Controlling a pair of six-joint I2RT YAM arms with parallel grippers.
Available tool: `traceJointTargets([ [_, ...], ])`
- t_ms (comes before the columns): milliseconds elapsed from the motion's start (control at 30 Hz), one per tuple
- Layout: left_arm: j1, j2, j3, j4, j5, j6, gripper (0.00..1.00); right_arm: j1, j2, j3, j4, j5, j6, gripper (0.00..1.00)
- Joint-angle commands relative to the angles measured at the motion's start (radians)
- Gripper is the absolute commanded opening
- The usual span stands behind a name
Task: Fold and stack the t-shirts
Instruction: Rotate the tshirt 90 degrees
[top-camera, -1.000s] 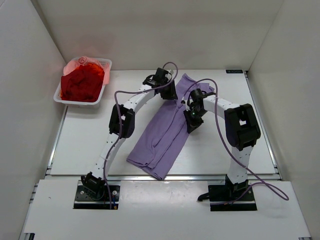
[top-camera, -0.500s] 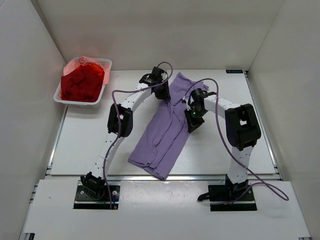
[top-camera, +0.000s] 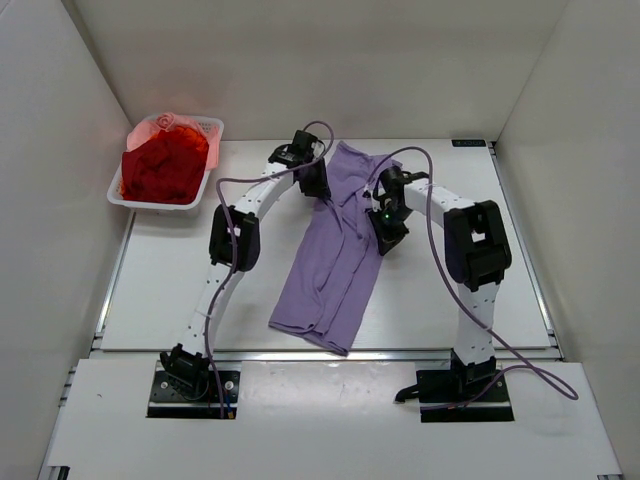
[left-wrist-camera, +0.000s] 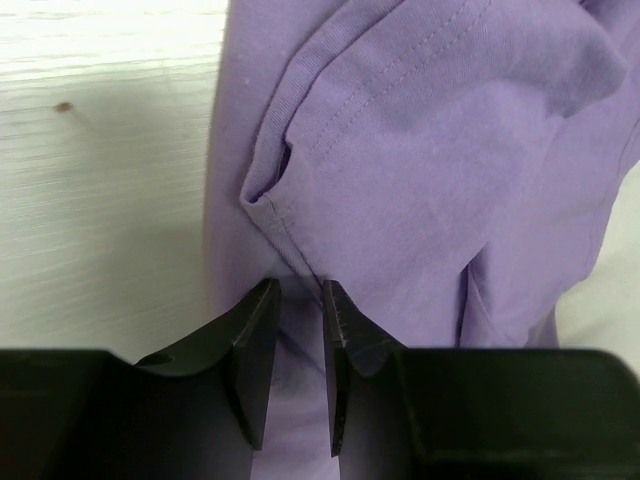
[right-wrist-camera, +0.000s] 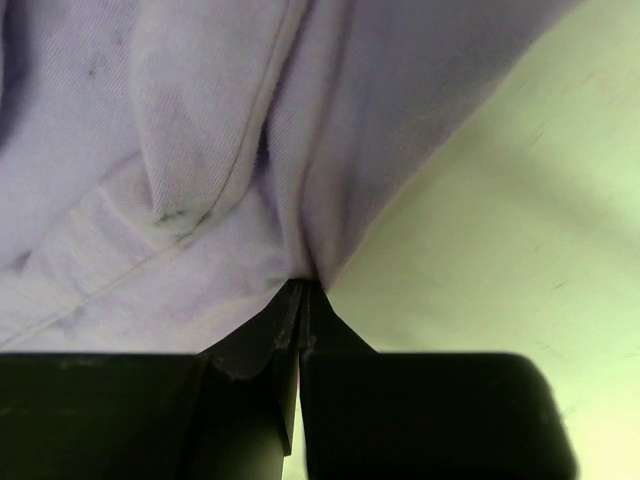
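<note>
Pinching purple t-shirt (top-camera: 325, 270) | left claw (left-wrist-camera: 298, 295) nearly closed on it | right claw (right-wrist-camera: 301, 292) clamped tight, apparently gripping it too

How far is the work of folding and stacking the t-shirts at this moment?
Done: no finished fold and no stack is visible. In hand: the left pincer is part open around and the right pincer is shut on the purple t-shirt near its far end; it lies long and rumpled on the table. Left: folding it, then the red clothes heaped in the basket.
</note>
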Motion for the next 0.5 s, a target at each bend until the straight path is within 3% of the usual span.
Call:
traceJointTargets([
  [0, 0.056, 0.005, -0.061, -0.152, -0.161, 0.051, 0.36, -0.026, 0.1, 0.071, -0.015, 0.105, -0.064, 0.0],
  [300, 0.116, -0.144, -0.317, -0.035, -0.147, 0.037, 0.35, -0.055, 0.223, 0.283, -0.073, 0.105, -0.081, 0.0],
  [467, 0.124, -0.12, -0.263, -0.046, -0.129, 0.01, 0.38, -0.049, 0.278, 0.406, -0.094, 0.091, -0.068, 0.01],
])
